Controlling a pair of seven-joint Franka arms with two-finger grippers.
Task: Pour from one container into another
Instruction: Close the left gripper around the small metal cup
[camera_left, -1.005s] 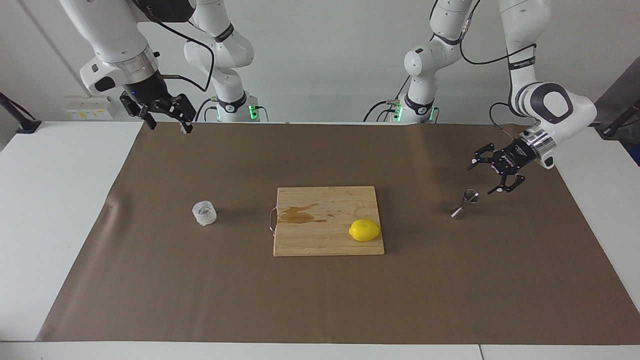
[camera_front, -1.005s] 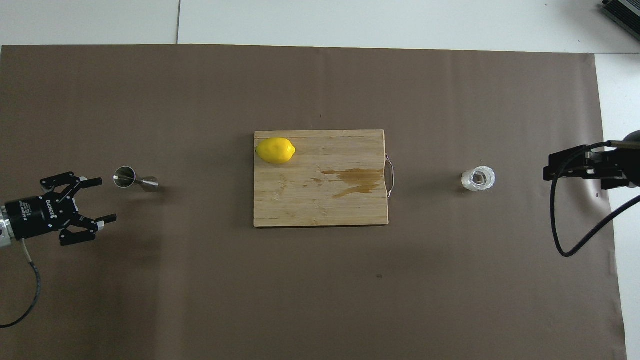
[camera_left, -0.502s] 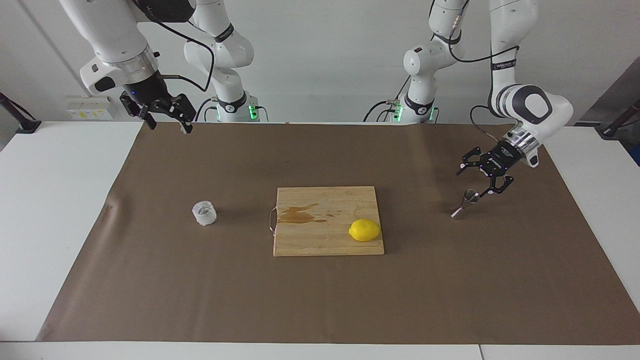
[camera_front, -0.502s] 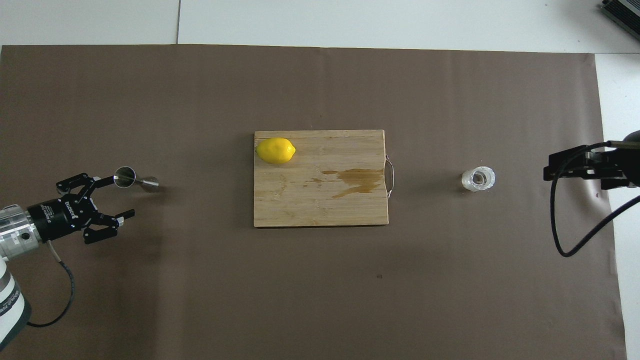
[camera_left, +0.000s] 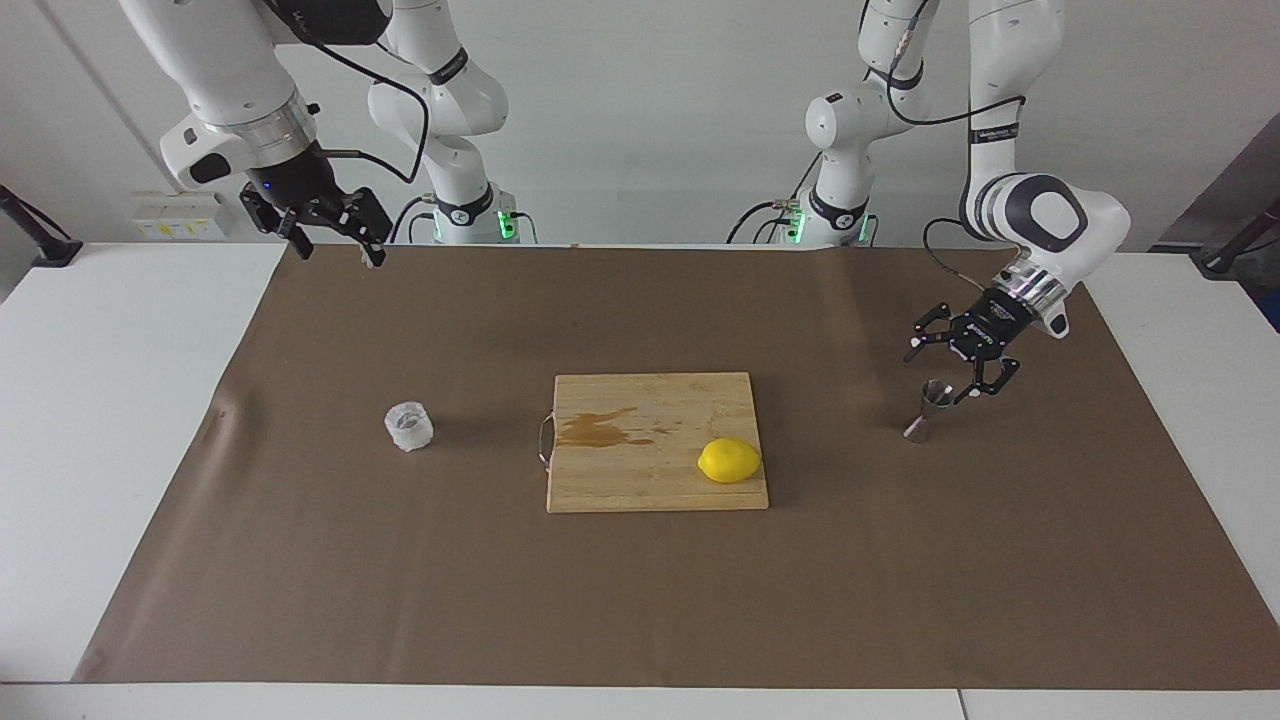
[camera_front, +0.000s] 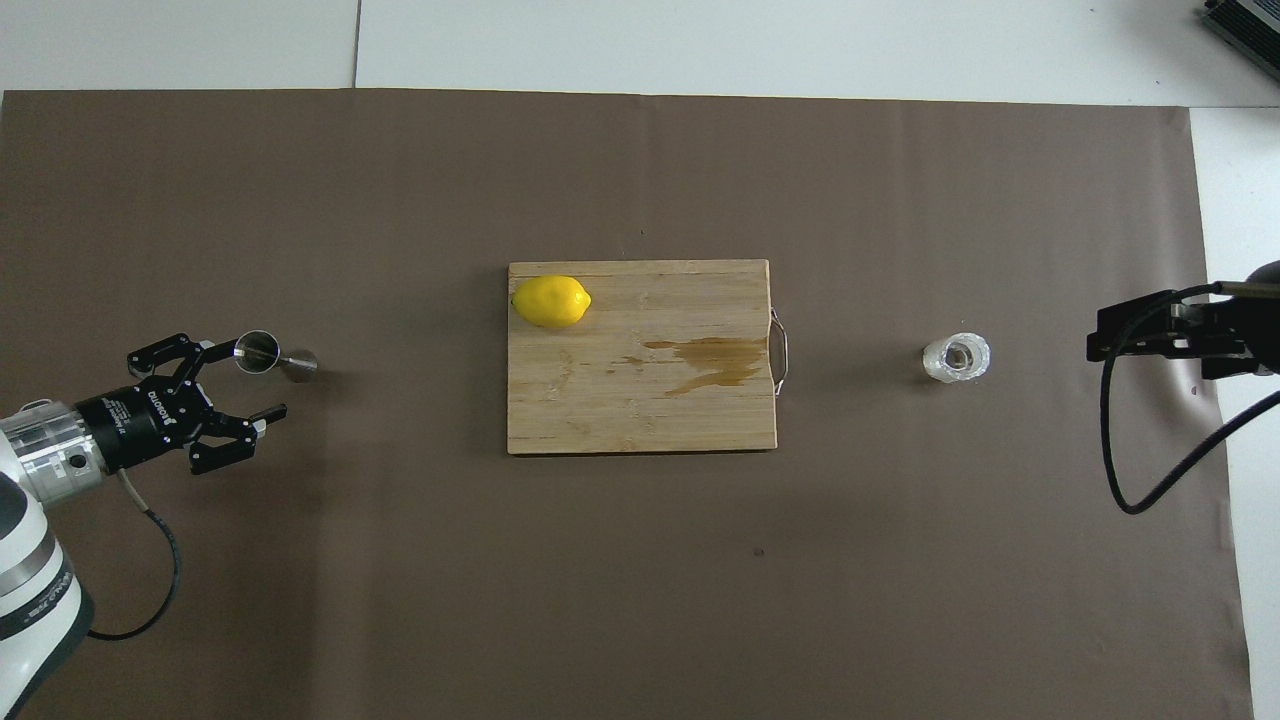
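Shiny hourglass jigger (camera_left: 929, 408) stands upright, slightly nudged, beside the spread left tool (camera_left: 950, 368).

lemon (camera_left: 729, 460) yellow | board (camera_left: 655, 410) tan, brown stain | jigger (camera_left: 928, 408) steel | cup (camera_left: 409, 426) seemingly clear-whitish

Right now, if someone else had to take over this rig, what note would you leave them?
Left claw: open, right beside the steel jigger, not gripping it.
Right claw: open, waiting over the mat's edge at its own end.
Clear cup stands untouched on the mat toward the right arm's end; the jigger stands toward the left arm's end.
Board with lemon lies between them.
Done: nothing lifted or poured.
Left: grasp both, pour cup into jigger.
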